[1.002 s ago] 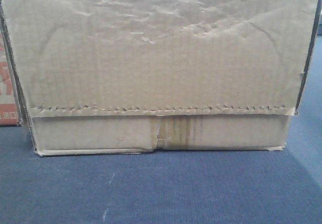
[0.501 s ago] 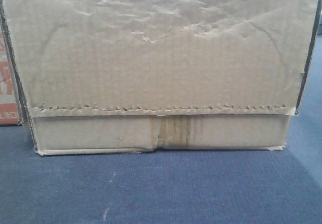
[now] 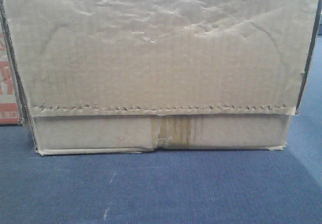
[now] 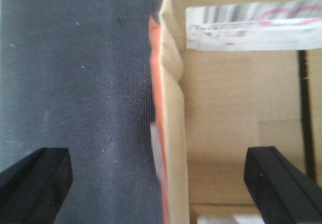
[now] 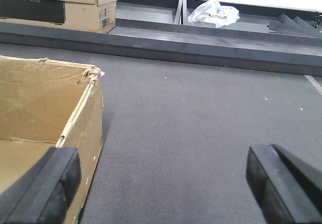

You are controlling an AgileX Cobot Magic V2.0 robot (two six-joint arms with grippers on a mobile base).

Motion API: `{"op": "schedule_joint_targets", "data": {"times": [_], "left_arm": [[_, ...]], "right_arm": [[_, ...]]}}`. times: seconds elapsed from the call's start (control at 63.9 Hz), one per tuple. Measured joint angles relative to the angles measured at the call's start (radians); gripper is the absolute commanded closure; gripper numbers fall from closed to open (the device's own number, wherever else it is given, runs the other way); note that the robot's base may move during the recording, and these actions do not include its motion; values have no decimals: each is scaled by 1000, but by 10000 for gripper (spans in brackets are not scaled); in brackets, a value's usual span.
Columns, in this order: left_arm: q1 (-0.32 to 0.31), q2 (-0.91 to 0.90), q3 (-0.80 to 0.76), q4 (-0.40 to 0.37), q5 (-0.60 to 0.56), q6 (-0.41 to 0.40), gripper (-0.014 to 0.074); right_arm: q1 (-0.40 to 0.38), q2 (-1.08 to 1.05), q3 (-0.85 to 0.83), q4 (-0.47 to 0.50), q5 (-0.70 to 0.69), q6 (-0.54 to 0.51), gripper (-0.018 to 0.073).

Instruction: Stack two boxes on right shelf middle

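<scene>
A brown cardboard box (image 3: 156,68) with a wrinkled face and a jagged tape band fills the front view, standing on blue-grey carpet. My right gripper (image 5: 161,189) is open: its left finger hangs over the torn right wall of a brown box (image 5: 45,108), and its right finger is over bare carpet. My left gripper (image 4: 158,183) is open too, straddling an orange-edged carton side (image 4: 157,103) and a brown cardboard surface (image 4: 226,113) with a white label. Nothing is held. The right shelf is out of view.
A red-and-white printed carton (image 3: 7,83) peeks out left of the box. Behind the carpet (image 5: 201,133) runs a dark raised ledge (image 5: 201,45), with stacked cartons (image 5: 55,2) at its far left and a crumpled plastic bag (image 5: 214,12) beyond.
</scene>
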Motion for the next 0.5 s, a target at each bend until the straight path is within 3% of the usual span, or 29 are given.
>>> {"op": "schedule_joint_targets", "data": {"times": [0.157,0.235,0.298,0.485,0.501], "left_arm": [[0,35,0,-4,-3,1,12],[0,37,0,-16,-2,2,93],[0,37,0,-27,-4,2,203],[0,37,0,-43,-4,3,710],[0,37,0,-43,-4,3,706]], "right_arm": [[0,0,0,0,0,0,-10],[0,0,0,0,0,0,-10],[0,0,0,0,0,0,-10],[0,0,0,0,0,0,-10],[0,0,0,0,0,0,-10]]}}
